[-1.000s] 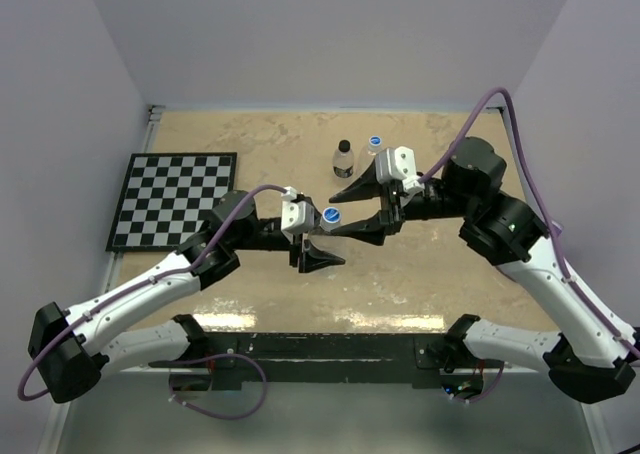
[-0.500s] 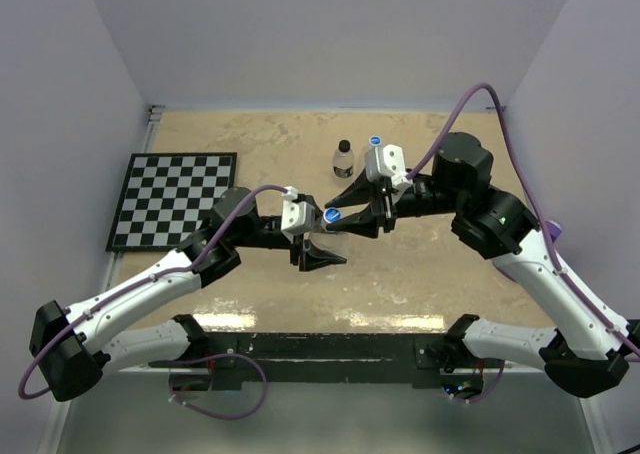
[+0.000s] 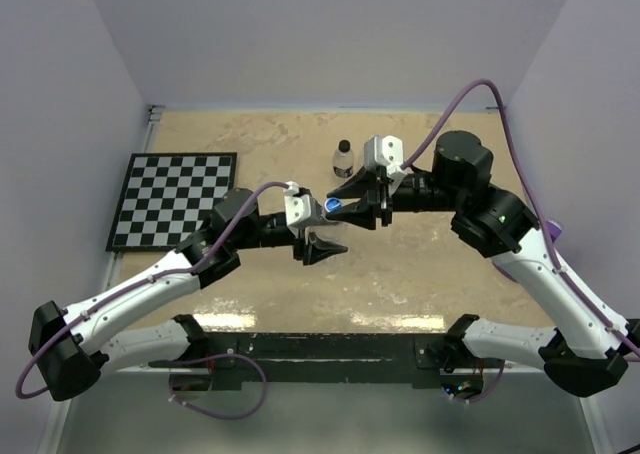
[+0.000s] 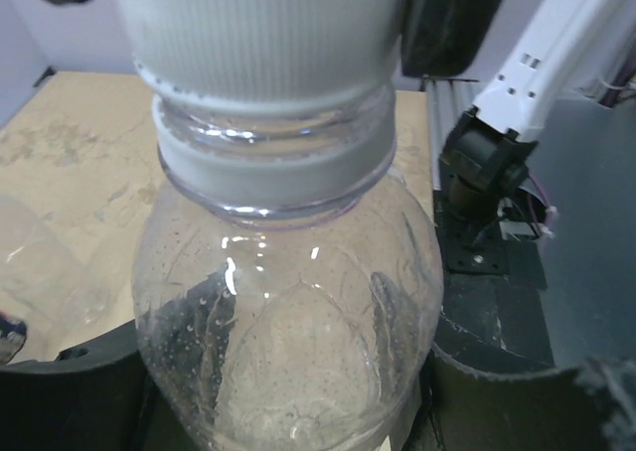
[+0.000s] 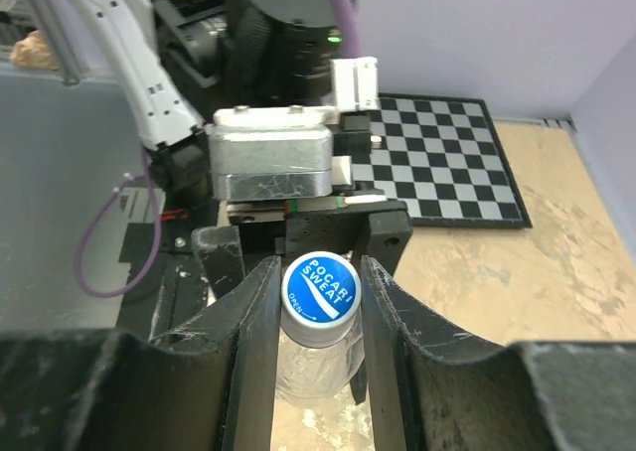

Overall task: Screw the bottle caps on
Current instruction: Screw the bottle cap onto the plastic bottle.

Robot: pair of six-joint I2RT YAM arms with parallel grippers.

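Your right gripper point(image 5: 318, 277) has closed partway over the last second. Its fingers, spread wide a moment ago, are now narrowed onto the blue cap point(image 5: 321, 290), one pad on each side of the ribbed rim and apparently touching it. The cap sits square on the neck of the clear bottle point(image 4: 288, 342), directly between those fingers. Your left gripper point(image 3: 316, 229), facing them, is clamped on the bottle's body and holds it upright off the table. The reach is done, so the step in hand looks like the twist itself; keep the left grip firm so the bottle does not spin with the cap. Beyond the right fingers stands the black-capped bottle point(image 3: 343, 158), well apart and already closed.
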